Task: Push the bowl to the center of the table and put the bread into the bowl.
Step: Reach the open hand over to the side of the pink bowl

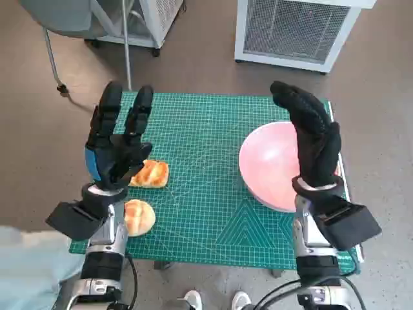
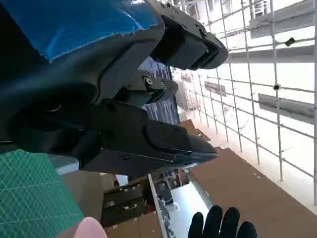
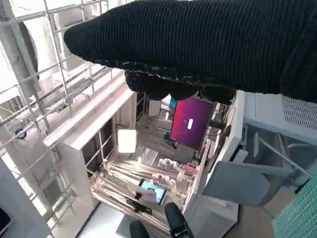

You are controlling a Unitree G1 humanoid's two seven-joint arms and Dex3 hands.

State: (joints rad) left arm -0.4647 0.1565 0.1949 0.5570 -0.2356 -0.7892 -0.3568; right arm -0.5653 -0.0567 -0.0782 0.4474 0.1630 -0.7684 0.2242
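A pink bowl (image 1: 271, 165) sits on the right part of the green cutting mat (image 1: 206, 187), close to the mat's right edge. Two golden bread rolls lie at the left: one (image 1: 151, 173) near my left hand, another (image 1: 139, 216) by the mat's front left corner. My left hand (image 1: 119, 139) is raised above the mat's left side, fingers spread and pointing up, holding nothing. My right hand (image 1: 313, 139) is raised over the bowl's right side, fingers extended upward, empty. In the left wrist view the bowl's rim (image 2: 89, 229) shows at the frame's edge.
A white slatted unit (image 1: 293, 29) stands beyond the table's far right, and a chair leg and white cabinet (image 1: 129, 26) beyond the far left. Brown floor surrounds the table. White shoe tips (image 1: 216, 300) show at the front edge.
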